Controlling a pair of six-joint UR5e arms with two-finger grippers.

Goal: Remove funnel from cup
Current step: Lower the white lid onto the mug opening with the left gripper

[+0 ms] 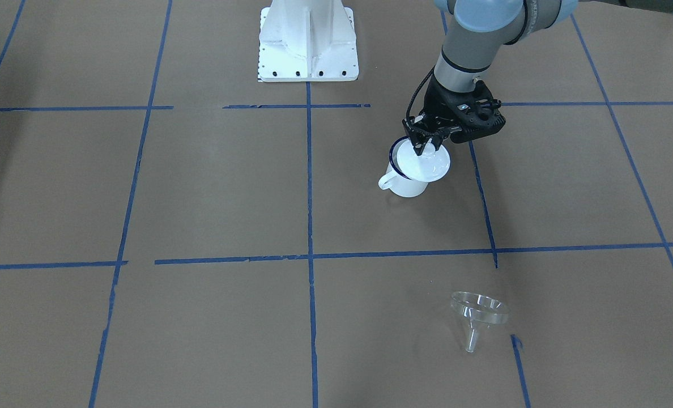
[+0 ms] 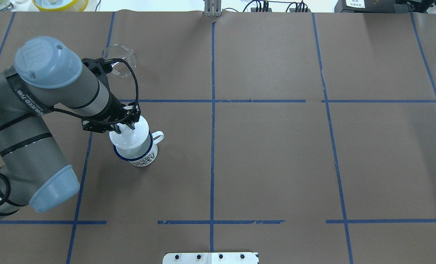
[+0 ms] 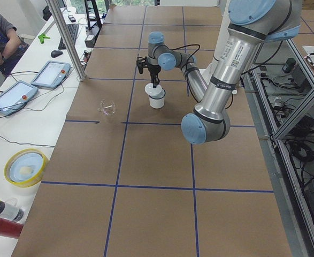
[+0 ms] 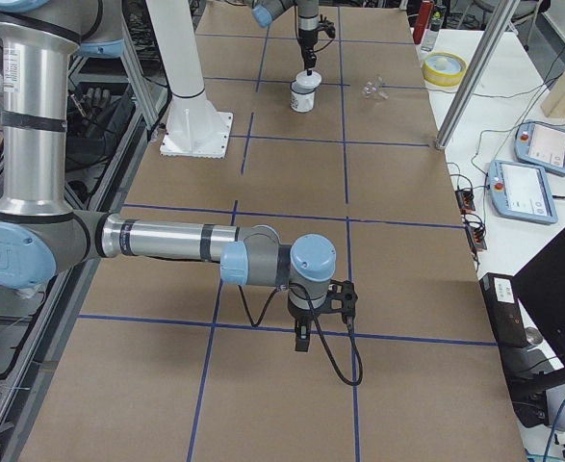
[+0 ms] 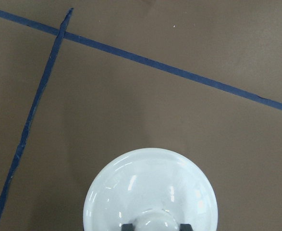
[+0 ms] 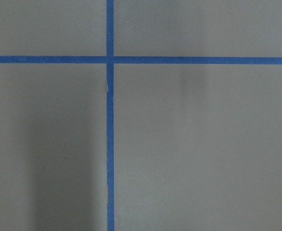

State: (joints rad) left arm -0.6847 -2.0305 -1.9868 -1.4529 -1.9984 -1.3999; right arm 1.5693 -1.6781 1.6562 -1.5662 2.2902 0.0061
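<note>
The white enamel cup point(image 1: 407, 184) with a dark blue rim stands upright on the brown table, also in the overhead view point(image 2: 143, 156). My left gripper point(image 1: 427, 144) is shut on the knob of a white round lid point(image 1: 430, 162) and holds it over the cup's mouth, offset so part of the rim shows. The left wrist view shows the lid point(image 5: 150, 190) between the fingertips. The clear funnel point(image 1: 478, 311) lies on its side on the table, well away from the cup. My right gripper point(image 4: 301, 339) hangs over bare table far off; I cannot tell if it is open.
The white post's base plate point(image 1: 308, 51) stands at the table's edge. A yellow bowl point(image 3: 25, 167), bottles and tablets point(image 3: 50, 73) sit on the side bench beyond the table edge. Blue tape lines cross the brown surface.
</note>
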